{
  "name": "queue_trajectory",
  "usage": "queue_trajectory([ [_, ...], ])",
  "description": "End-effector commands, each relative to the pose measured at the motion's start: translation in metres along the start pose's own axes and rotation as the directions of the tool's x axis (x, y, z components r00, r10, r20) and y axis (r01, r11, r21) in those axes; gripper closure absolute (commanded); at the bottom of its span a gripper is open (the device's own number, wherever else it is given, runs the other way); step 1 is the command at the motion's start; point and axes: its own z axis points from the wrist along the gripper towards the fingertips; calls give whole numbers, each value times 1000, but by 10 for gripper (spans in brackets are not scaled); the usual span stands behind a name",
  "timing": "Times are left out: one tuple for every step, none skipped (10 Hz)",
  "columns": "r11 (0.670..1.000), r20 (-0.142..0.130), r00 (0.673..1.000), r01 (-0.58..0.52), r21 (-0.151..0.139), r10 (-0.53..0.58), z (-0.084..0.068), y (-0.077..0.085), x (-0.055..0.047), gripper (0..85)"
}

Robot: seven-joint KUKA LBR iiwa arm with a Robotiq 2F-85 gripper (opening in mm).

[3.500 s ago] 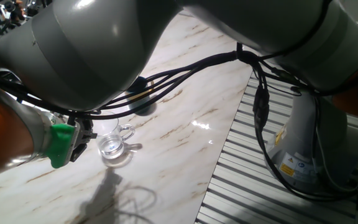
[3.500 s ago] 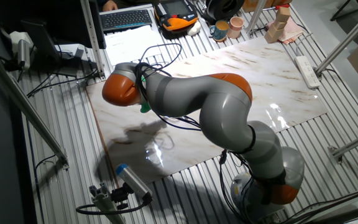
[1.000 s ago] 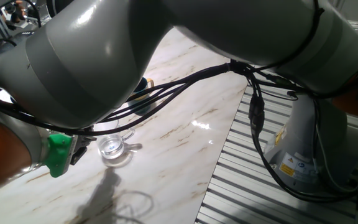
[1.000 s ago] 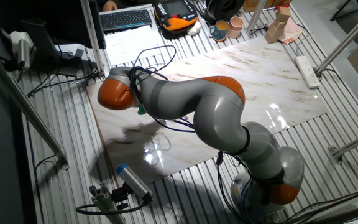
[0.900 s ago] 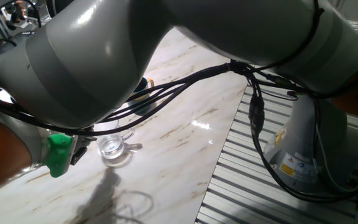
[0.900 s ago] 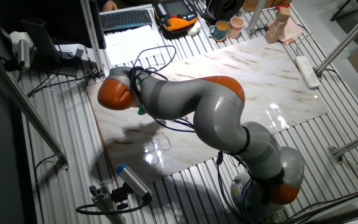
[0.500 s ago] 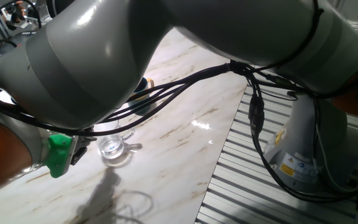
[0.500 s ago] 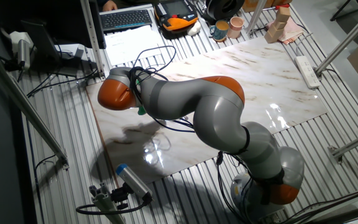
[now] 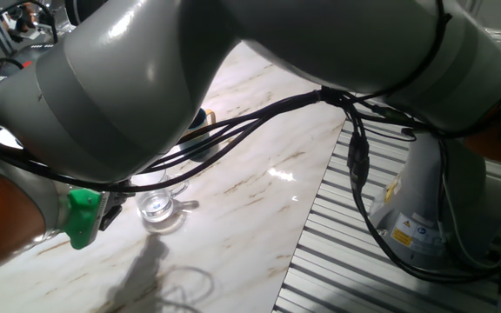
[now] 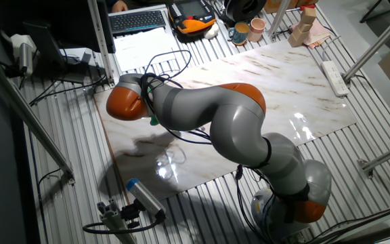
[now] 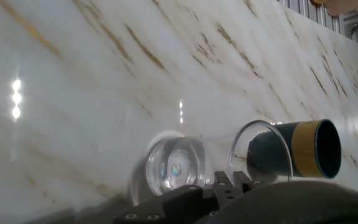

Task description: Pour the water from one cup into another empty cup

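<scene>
Shifted slightly lower since 3.5 s ago; unchanged lately. Arches low over marble table point(image 9: 259, 174), gripper point(image 9: 103, 209) beside glass mug point(image 9: 157, 205); finger state indiscernible. Navy mug point(image 11: 303, 149) just behind.

bright overhead light, glare on marble table point(image 11: 104, 74)

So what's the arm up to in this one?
The KUKA arm is bent low over the marble table, its gripper brought right up beside the clear glass mug. The hand view looks straight along that glass mug, with the dark blue mug standing just behind it. Both mugs sit upright on the table, so nothing is being poured. Whether the fingers have closed on the glass cannot be told.
</scene>
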Motion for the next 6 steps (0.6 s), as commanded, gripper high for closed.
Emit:
queue_trajectory([
  [1000, 1, 1000, -1, 0, 1, 0, 0, 0, 680],
  [1000, 1, 1000, -1, 0, 1, 0, 0, 0, 680],
  [1000, 0, 1000, -2, 0, 2, 0, 0, -1, 680],
  [1000, 0, 1000, -2, 0, 2, 0, 0, -1, 680],
  [1000, 0, 1000, -2, 2, 2, 0, 0, -1, 680],
  [1000, 0, 1000, -4, 2, 4, 0, 0, -1, 680],
])
